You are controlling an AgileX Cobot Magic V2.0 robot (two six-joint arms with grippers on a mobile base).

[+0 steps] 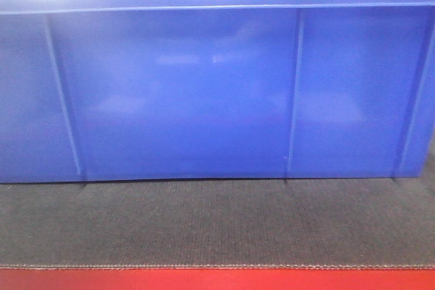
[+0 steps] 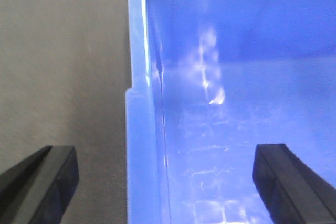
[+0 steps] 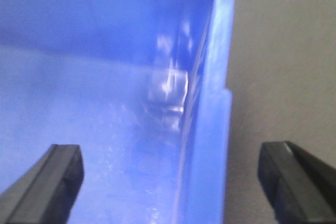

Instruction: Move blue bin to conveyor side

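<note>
The blue bin (image 1: 204, 93) sits on the conveyor (image 1: 204, 225) near its red edge; left gripper (image 2: 165, 174) and right gripper (image 3: 170, 174) straddle opposite walls, spread and unclamped, so uneven closing risks skewing it.

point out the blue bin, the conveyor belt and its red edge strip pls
blue bin (image 1: 204, 93): front-facing view, middle of its near wall.
conveyor belt (image 1: 217, 225): front-facing view, bare dark weave below the bin.
red edge strip (image 1: 217, 280): front-facing view, mid-strip.
</note>
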